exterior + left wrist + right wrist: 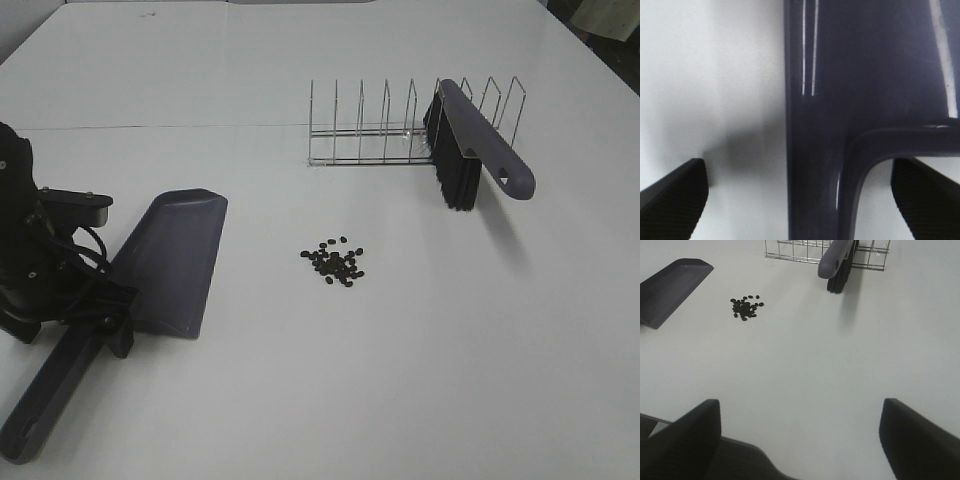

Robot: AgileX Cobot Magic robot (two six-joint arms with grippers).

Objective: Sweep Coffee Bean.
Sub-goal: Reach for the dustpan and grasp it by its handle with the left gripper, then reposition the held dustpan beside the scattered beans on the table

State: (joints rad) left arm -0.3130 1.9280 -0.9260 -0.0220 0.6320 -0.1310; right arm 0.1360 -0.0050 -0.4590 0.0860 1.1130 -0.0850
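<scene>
My left gripper (799,172) stood open astride the dustpan (175,260), one finger on each side of the neck where the handle meets the pan, with bare table (450,350) showing between each finger and the plastic, so I had no grip on it. In the high view the dustpan lay flat at the table's 9 o'clock side, its pan end toward 12 o'clock and its handle running off toward 7 o'clock. The beans (333,262) sat in one loose cluster on the table at about 3 o'clock from the pan, near it but apart from it, all of them on the tabletop and outside the pan. At roughly 1 o'clock from the beans stood the wire rack (365,160), and the brush (480,145) rested in a slot toward its 3 o'clock end, bristles down, its handle sticking out toward 5 o'clock. My right gripper (800,407) hung open over bare table, holding nothing.
</scene>
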